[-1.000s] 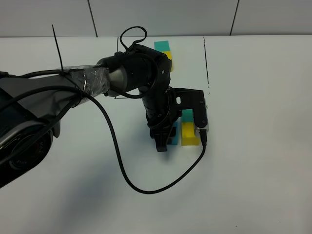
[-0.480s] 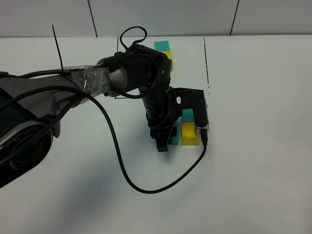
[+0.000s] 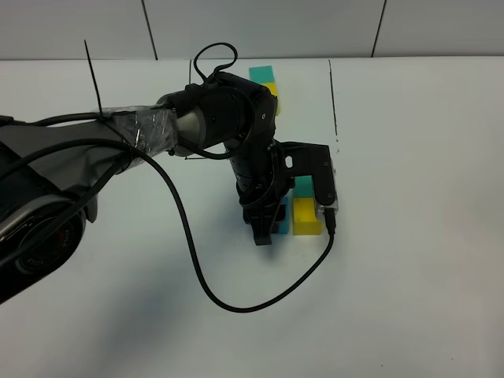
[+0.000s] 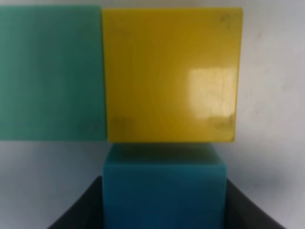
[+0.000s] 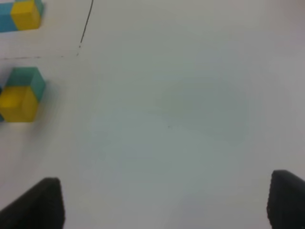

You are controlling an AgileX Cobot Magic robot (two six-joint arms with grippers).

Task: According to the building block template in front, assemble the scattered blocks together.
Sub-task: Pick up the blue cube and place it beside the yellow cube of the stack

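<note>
My left gripper (image 3: 268, 227) reaches to the table's middle and is shut on the sky-blue cube (image 3: 281, 216). The left wrist view shows this blue cube (image 4: 164, 191) between the dark fingers (image 4: 78, 214), its far face against the yellow cube (image 4: 171, 76). The teal-green cube (image 4: 50, 71) sits flush beside the yellow one. In the exterior view the yellow cube (image 3: 305, 217) lies just right of the gripper, the teal cube (image 3: 302, 187) behind it. The template (image 3: 265, 77) at the back is partly hidden by the arm. My right gripper (image 5: 167, 205) is open and empty above bare table.
A black drawn line (image 3: 333, 94) runs along the table right of the template. A black cable (image 3: 236, 303) loops over the table in front of the cubes. The right wrist view shows the template (image 5: 21, 14) and the yellow and teal cubes (image 5: 19, 100) far off.
</note>
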